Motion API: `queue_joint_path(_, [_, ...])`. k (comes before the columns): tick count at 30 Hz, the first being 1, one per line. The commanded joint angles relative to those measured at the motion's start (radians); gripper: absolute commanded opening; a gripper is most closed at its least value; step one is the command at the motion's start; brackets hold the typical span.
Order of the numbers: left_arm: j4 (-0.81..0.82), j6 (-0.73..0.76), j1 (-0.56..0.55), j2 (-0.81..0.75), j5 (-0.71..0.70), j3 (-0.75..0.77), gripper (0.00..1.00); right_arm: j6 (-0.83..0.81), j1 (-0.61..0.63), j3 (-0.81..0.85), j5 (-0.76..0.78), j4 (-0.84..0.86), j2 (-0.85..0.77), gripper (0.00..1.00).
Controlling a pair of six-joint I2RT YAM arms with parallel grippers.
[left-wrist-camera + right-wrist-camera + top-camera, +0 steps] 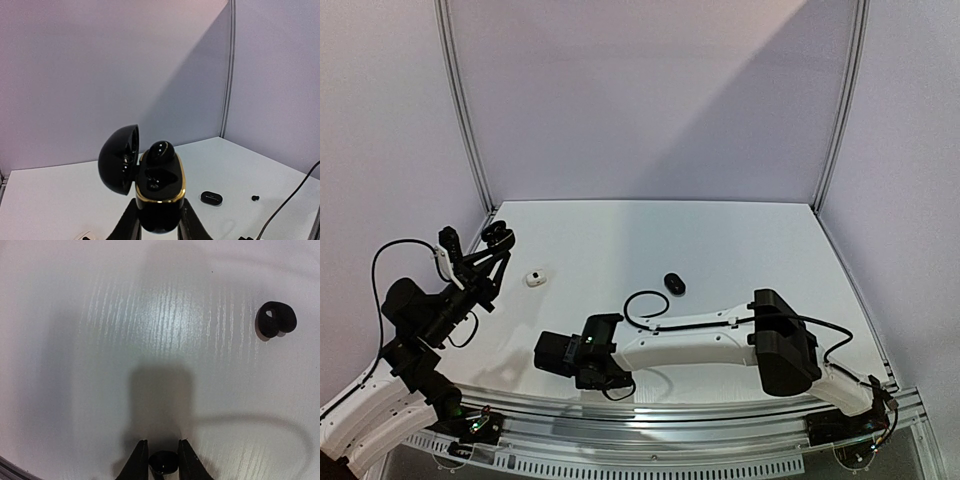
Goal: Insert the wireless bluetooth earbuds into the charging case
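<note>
Right gripper (163, 446) hangs low over the table (150, 330) near its front edge, jaws drawn in around a small black earbud (163, 463). In its wrist view both fingers look to touch the bud's sides, though we cannot tell whether it is pinched yet or whether it is clear of the surface. Left gripper (160, 226) is clamped on the base of the charging case (172, 192) and holds it up off the table, with the lid (119, 159) swung open to one side. One seated earbud (160, 151) fills the socket farther from the left fingers. The free socket (154, 181) nearer them looks empty, and we judge that is where the bud between the right fingers belongs

What the coming move turns on, as we see it: from above, the case lies to the left of the right gripper, farther from the arm bases, and higher. So the bud would have to travel up, left and away to meet it. The case's long axis runs in line with the left fingers and its open face is turned up, so we would approach square to that face and keep off the lid. A second black earbud (276, 319) lies loose on the table, well apart from the right fingers, and a closed black case (674, 283) rests farther out
</note>
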Motion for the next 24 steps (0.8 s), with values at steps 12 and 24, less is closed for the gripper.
queue_joint_path(12, [0.017, -0.011, -0.004, -0.006, -0.004, -0.017, 0.00, -0.017, -0.005, 0.010, -0.007, -0.104, 0.010, 0.27])
queue_joint_path(24, [0.020, -0.011, -0.004, -0.006, -0.004, -0.019, 0.00, -0.034, -0.006, 0.014, -0.051, -0.048, 0.020, 0.21])
